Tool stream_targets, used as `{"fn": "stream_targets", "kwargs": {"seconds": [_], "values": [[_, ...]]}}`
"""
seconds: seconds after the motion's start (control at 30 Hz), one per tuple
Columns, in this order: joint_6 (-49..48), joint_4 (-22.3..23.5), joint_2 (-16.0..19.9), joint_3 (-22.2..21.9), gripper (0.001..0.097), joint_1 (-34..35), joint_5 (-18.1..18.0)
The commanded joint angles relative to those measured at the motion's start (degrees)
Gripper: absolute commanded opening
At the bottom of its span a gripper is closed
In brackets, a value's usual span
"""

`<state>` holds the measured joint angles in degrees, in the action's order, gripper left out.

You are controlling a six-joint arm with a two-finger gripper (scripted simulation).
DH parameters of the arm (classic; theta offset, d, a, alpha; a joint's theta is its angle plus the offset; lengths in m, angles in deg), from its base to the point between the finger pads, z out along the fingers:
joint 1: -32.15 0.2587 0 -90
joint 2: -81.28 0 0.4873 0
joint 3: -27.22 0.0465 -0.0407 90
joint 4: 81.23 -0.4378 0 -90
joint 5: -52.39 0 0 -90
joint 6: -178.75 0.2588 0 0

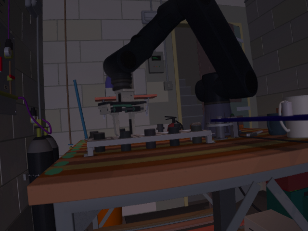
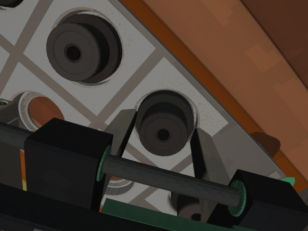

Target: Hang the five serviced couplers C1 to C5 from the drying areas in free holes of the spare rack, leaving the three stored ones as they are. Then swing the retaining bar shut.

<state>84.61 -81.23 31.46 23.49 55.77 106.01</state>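
Note:
A dark round coupler (image 2: 163, 126) (image 1: 125, 135) sits in a hole of the grey spare rack (image 1: 149, 140), in the front row near the left end. My gripper (image 2: 164, 144) (image 1: 123, 129) stands over it, open, holding nothing, one finger on each side of the coupler. Another coupler (image 2: 79, 48) hangs in the neighbouring front hole. A hole (image 2: 42, 110) in the row behind shows bare bench through it. More couplers (image 1: 174, 130) fill the front row to the right. The dark blue retaining bar (image 1: 258, 118) stretches out to the right of the rack's pivot post.
A white mug (image 1: 296, 116) stands at the bench's right edge, with a dark cup (image 1: 273, 124) behind it. Green round pads (image 1: 53, 171) run along the left edge of the bench. A blue rod (image 1: 80, 109) leans behind the rack. Gas cylinders (image 1: 41, 154) stand left of the bench.

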Motion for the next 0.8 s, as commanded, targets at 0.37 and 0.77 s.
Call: {"fn": "stream_targets", "kwargs": {"seconds": [0.37, 0.77], "values": [[0.0, 0.0, -1.96, -0.68, 0.0585, 0.0, 2.46], [0.0, 0.0, -6.95, -3.46, 0.0585, 0.0, 10.24]]}}
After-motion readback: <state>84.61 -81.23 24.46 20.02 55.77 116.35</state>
